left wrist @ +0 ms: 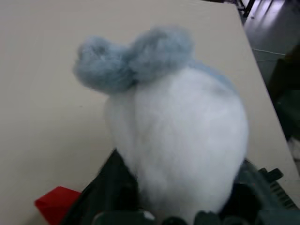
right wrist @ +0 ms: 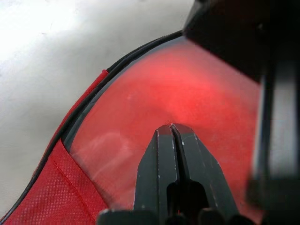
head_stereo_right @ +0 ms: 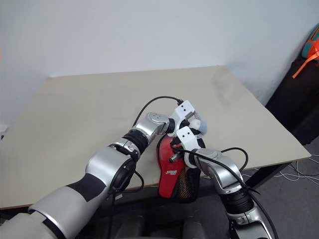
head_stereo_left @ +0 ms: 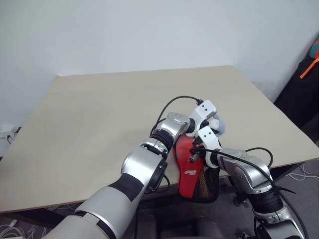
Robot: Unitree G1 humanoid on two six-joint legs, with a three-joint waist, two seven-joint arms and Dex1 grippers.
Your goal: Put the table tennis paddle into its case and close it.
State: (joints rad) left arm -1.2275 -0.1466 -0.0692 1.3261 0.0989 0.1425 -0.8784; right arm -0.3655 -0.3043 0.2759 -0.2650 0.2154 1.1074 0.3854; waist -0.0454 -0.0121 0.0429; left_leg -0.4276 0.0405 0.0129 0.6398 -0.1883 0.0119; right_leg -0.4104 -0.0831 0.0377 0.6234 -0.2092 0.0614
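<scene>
Right wrist view showed our right gripper (right wrist: 172, 129) clenched shut, tips against the red paddle (right wrist: 187, 93) inside the case (head_stereo_left: 195, 175) at the table's (head_stereo_left: 99, 114) near edge. Left gripper (head_stereo_left: 215, 123): couldn't tell. Paddle looked stiff and light, rubber grippy; case soft fabric and mesh, best held by the piping.

From my head views the case (head_stereo_left: 192, 172) hangs off the table (head_stereo_left: 99, 124) edge, its upper part buried under both wrists, so I can't make out any handle. A fuzzy white-and-grey object (left wrist: 183, 140) blocks my left wrist view; I can't identify it
</scene>
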